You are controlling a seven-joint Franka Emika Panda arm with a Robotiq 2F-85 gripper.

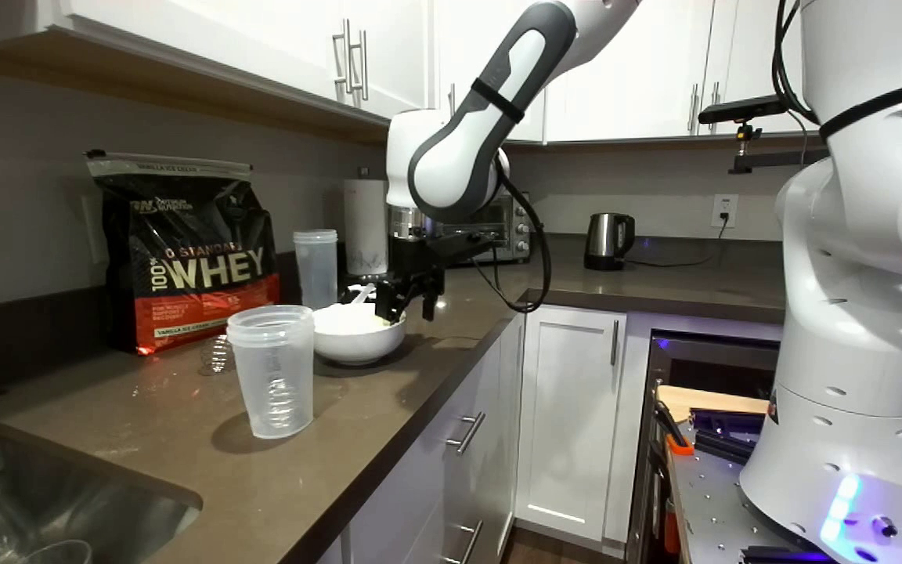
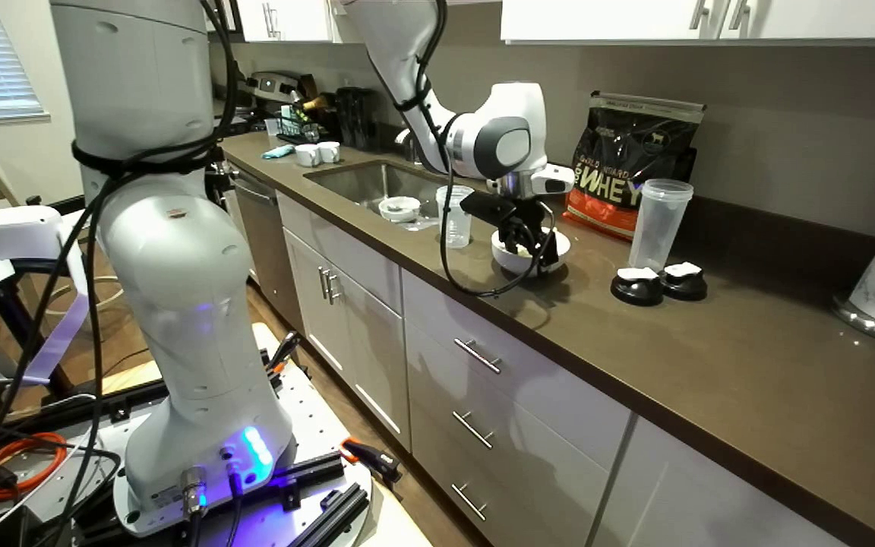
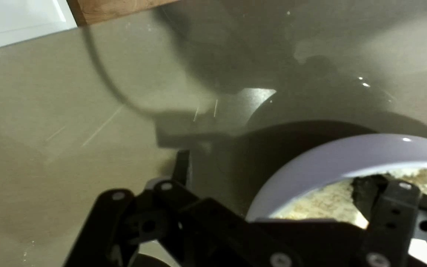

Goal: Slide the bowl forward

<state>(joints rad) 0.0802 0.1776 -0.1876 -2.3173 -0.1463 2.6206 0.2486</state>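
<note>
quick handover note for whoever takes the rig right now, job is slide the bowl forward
Gripper: the black two-finger gripper is open and spans the rim of the shallow, round white bowl, one finger over the inside, the other outside. Whether it touches the pale contents can't be told.
Bowl: upright on the brown countertop, apart from the nearest tall translucent plastic cup.
Done: gripper is placed at the rim, not closed on it; no slide can be confirmed from this moment.
Left: probably close on the rim, then slide the bowl forward, minding the cup.
</note>
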